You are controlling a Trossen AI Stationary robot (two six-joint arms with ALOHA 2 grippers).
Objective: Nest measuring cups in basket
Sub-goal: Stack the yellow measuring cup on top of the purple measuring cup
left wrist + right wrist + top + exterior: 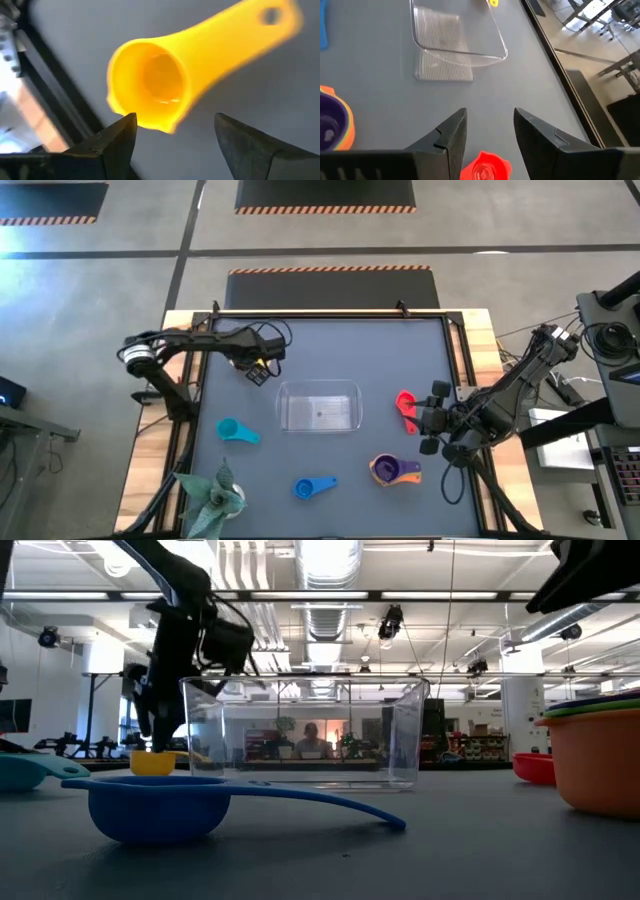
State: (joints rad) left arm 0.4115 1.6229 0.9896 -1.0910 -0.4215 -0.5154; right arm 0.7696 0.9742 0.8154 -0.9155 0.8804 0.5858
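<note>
The yellow cup (150, 85) lies on the table near the far left corner, its handle (270, 17) pointing away from my left gripper (172, 127). That gripper is open, pointing down over the cup (152, 762) with a finger on each side of its rim. My right gripper (490, 125) is open and hovers over the red cup (482, 167) (405, 405), touching nothing. The clear basket (320, 407) sits mid-table. An orange cup holding green and purple cups (393, 470) stands near right. The teal cup (235, 430) and blue cup (312, 487) lie apart. My left gripper comes at the yellow cup from above. One fingertip (125, 125) stands right at the cup's rim (132, 112); whether it touches, I cannot tell. The other finger stands clear of the cup, which rests on the table.
A green artificial plant (210, 495) stands at the near left corner. A raised frame (320, 315) runs along the table's far edge, with rails down both sides. Bare grey table lies between the basket and the cups.
</note>
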